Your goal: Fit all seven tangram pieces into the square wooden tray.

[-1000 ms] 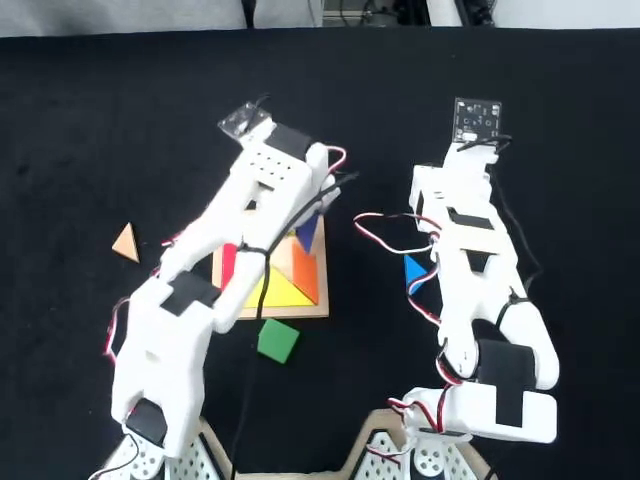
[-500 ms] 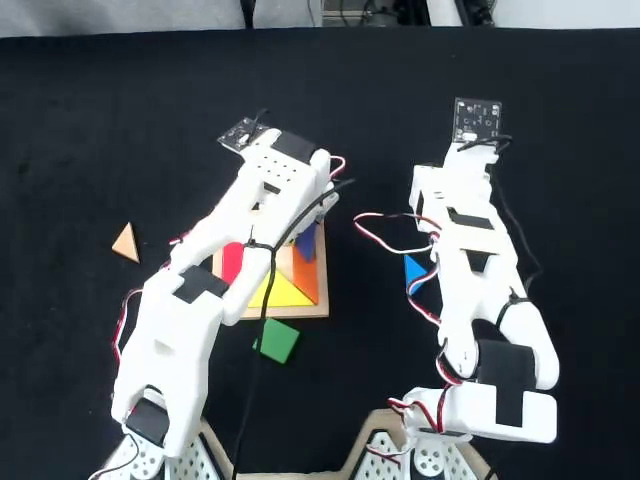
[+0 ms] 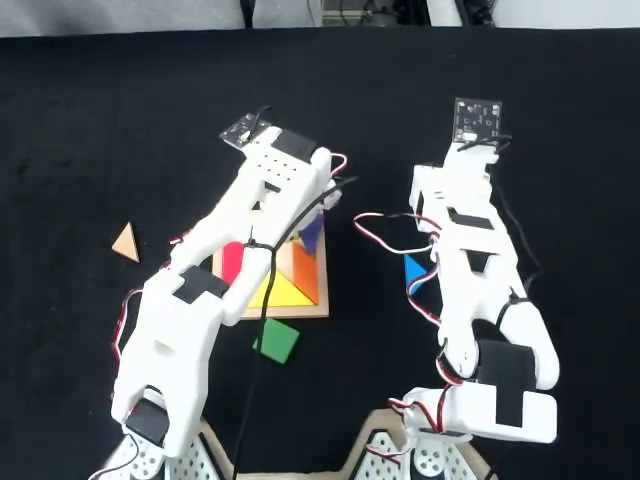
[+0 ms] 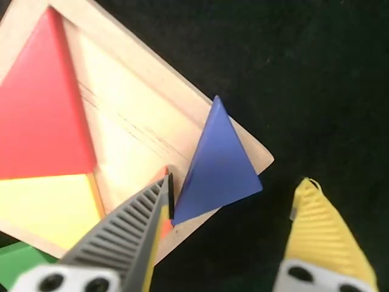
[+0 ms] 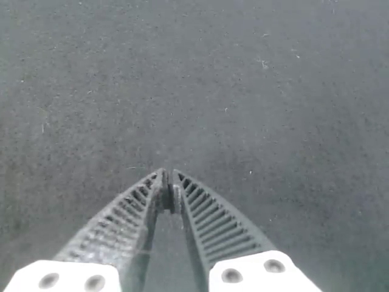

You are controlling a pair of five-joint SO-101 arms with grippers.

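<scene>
Over the last second the left arm [image 3: 250, 215] has dipped and swung a little over the far corner of the wooden tray [image 3: 290, 312], and the blue triangle [image 4: 216, 161], which looked tipped up before, now lies lower against that corner; the right arm [image 3: 470, 250] has not shifted. The left jaws stand apart around the blue triangle. One finger is touching or almost touching its long edge near the tray floor, and the other is clear of it out over the black desk [image 3: 100, 120], so nothing is clamped. The blue triangle rests across the tray's rim, partly inside and partly hanging over the outer edge. Its long axis runs roughly in line with the fingers, and its sharp tip points away from the wrist. The bare wooden bay it seems meant for lies just beside it, toward the red triangle [image 4: 42, 115] and the yellow triangle [image 4: 42, 207], with the orange piece [image 3: 305, 270] seated close by. The likely next move is for the left jaws to open clear and draw away, leaving the blue triangle on the rim. The right jaws are pressed together above bare desk. The green square [image 3: 276, 341], the tan triangle [image 3: 125, 243] and the light-blue triangle [image 3: 413, 268] are outside the tray.
</scene>
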